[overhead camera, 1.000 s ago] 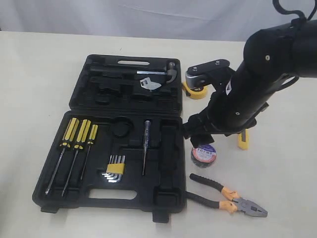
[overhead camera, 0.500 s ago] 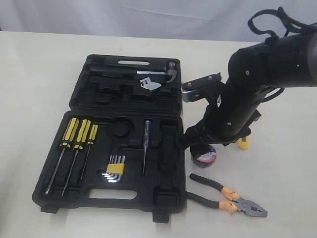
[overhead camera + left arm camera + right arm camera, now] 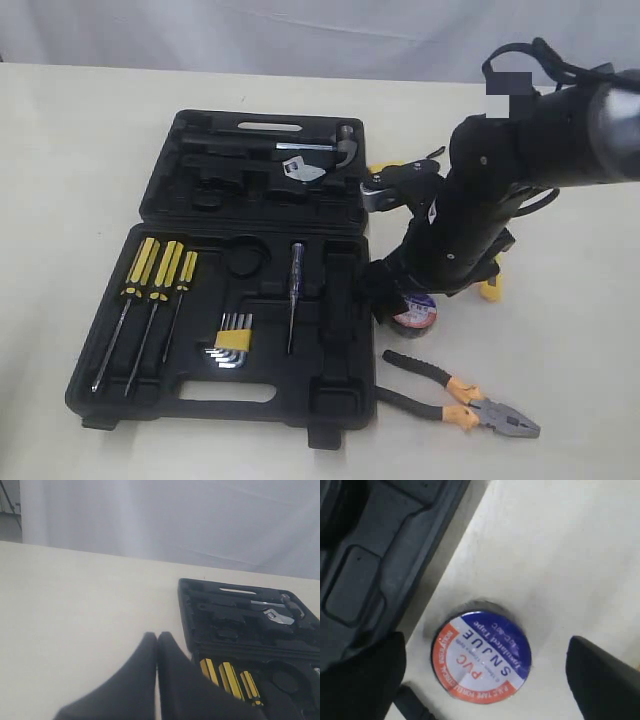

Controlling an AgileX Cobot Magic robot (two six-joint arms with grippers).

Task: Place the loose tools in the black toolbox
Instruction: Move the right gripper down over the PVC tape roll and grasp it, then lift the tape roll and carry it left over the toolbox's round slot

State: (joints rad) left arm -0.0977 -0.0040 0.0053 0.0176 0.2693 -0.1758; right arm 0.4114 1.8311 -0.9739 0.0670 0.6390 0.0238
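The right jaws are held wide apart over the tape roll, one on either side and neither touching it. The roll lies flat on the bench, just beside the open black toolbox. The pliers are laid on the bench near the toolbox's front corner, the utility knife and the tape measure are largely hidden behind the right arm, and the left jaws are seen pressed together above the bench.
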